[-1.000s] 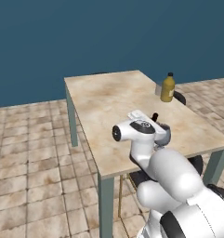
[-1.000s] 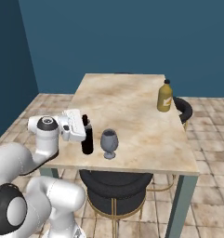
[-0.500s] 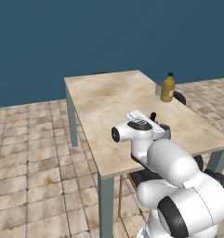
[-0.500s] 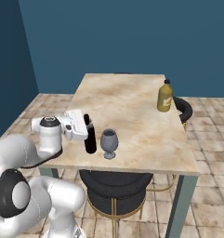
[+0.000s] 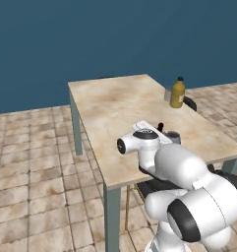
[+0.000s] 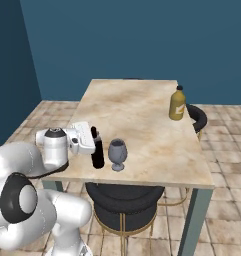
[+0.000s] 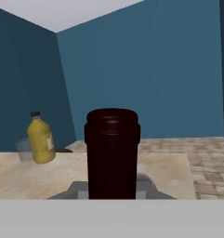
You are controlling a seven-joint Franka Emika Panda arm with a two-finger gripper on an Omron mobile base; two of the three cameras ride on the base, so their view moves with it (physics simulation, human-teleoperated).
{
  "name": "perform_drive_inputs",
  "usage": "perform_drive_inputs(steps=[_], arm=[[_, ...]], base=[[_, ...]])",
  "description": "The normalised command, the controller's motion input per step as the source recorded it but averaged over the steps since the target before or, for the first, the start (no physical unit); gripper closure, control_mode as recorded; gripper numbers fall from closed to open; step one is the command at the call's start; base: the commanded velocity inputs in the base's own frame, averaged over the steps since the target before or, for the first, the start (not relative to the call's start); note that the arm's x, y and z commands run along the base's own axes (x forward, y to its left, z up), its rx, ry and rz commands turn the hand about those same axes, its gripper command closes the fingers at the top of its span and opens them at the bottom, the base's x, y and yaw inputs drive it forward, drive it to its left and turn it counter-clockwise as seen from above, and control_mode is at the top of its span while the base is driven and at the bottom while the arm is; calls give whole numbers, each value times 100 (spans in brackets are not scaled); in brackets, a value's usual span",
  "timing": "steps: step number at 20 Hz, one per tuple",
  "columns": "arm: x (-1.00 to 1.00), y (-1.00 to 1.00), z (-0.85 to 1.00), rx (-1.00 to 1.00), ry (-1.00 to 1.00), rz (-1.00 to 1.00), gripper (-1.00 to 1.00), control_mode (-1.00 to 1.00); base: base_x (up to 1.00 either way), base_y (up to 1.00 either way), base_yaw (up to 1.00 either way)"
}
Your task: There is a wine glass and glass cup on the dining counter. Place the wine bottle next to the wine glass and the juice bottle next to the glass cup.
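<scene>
Gripping the upright wine bottle (image 6: 97, 150), the claw (image 6: 92, 144) stands beside the wine glass (image 6: 117, 154).

In the left base view the robot's own arm covers most of the wine bottle (image 5: 161, 128), just the top pokes out. The glass cup (image 5: 167, 94) is half behind the juice bottle (image 5: 177, 93), looks like touching, can't really tell.

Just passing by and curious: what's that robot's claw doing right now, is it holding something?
Gripper: shut on the wine bottle, which stands upright on the dining counter beside the wine glass.
</scene>
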Motion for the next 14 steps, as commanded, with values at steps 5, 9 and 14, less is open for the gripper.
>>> perform_drive_inputs(steps=[5,9,14], arm=[[8,0,-24,0,0,0,100,-100],[10,0,-24,0,0,0,100,-100],[8,0,-23,0,0,0,100,-100]], base=[[0,0,0],[0,0,0],[0,0,0]])
